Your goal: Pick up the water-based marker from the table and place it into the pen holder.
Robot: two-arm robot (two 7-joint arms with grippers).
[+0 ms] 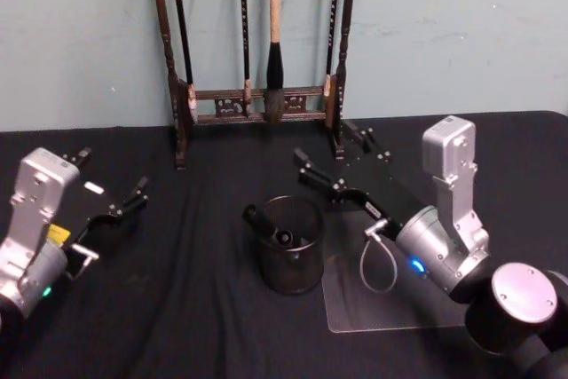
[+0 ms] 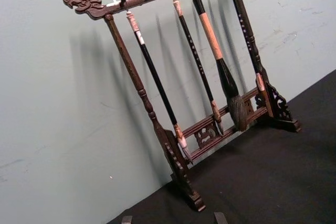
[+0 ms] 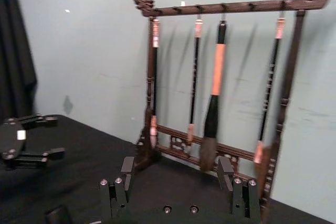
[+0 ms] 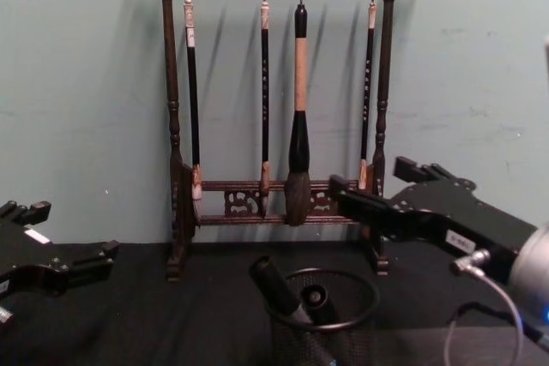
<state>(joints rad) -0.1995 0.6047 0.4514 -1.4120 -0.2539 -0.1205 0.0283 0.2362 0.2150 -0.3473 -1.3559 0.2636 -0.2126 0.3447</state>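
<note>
Already the water-based marker (image 1: 269, 225) leans inside the pen holder (image 1: 288, 259) on the tabletop (image 1: 177, 308), beside a second pen. Judged light, rigid and smooth, it is best gripped mid-barrel. Left hand (image 1: 111, 191) hovers spread and empty, well apart. Right hand (image 1: 333, 155) hovers spread and empty just beyond the holder. Farthest stands the wooden brush rack (image 1: 257, 104).

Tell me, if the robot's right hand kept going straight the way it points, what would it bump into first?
Probably the wooden brush rack. The open right hand points up the table toward the rack's right foot, passing behind the pen holder. Depth is hard to judge.
</note>
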